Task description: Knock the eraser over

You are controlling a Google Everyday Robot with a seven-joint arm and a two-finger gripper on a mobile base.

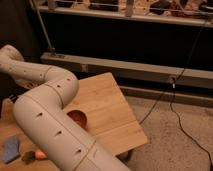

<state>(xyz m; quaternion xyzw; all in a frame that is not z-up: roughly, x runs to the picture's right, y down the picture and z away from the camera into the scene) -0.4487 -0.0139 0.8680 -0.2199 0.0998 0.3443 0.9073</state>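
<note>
The eraser cannot be seen: the robot's pale arm (50, 130) sweeps across the left side of the wooden table (107, 107) and hides what lies there. The gripper is partly in sight, below the arm's far end at the left edge.

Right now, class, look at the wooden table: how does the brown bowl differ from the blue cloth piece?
The bowl is round, raised and orange-brown; the blue cloth is flat, oblong and blue-grey. The bowl sits on the picture's right side of the arm, partly hidden by it; the blue cloth lies on the left side, nearer the front edge. Both rest on the wooden table. The gripper is partly in view, below the arm's far-left end.
</note>
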